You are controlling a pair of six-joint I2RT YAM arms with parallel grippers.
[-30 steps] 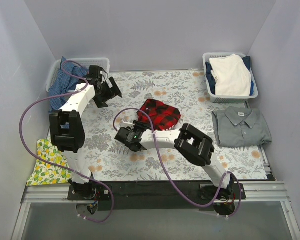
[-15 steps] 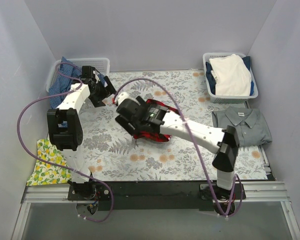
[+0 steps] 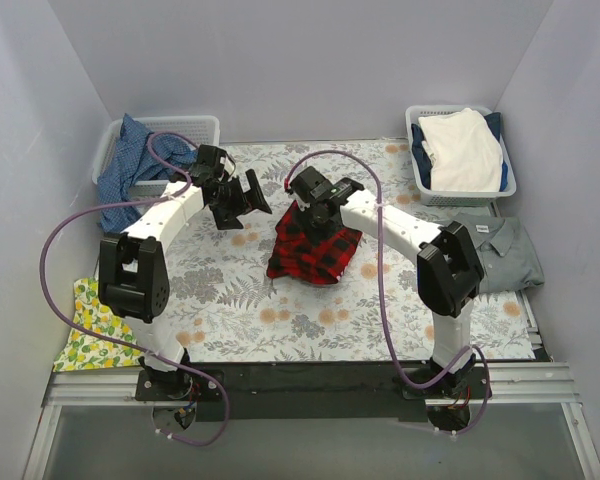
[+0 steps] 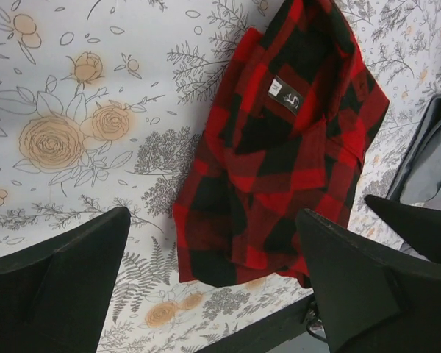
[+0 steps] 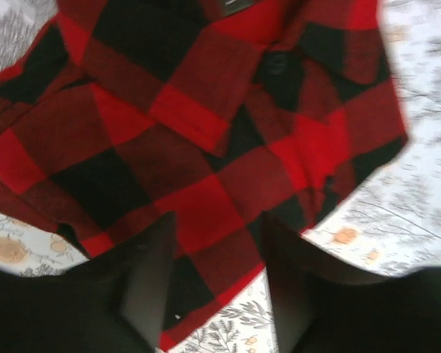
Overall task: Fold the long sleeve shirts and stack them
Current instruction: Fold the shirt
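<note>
The red-and-black plaid shirt point(image 3: 315, 248) lies bunched in the middle of the floral table cloth. It fills the right wrist view point(image 5: 206, 125) and shows in the left wrist view point(image 4: 279, 147) with a small label near its collar. My right gripper point(image 3: 315, 203) hovers over the shirt's middle, jaws open point(image 5: 217, 279) and holding nothing. My left gripper point(image 3: 252, 195) is open and empty point(image 4: 213, 283), just left of the shirt. The grey collared shirt point(image 3: 500, 255) lies folded at the right, partly behind my right arm.
A white basket point(image 3: 208, 124) at the back left holds blue cloth point(image 3: 125, 165). A basket point(image 3: 420, 185) at the back right holds cream-white and navy cloth. A lemon-print cloth point(image 3: 95, 325) lies at the near left edge. Purple cables loop above the table.
My right gripper moved slightly over the middle of the shirt. The plaid shirt now stretches further toward the near left. My left gripper moved right toward the shirt.
</note>
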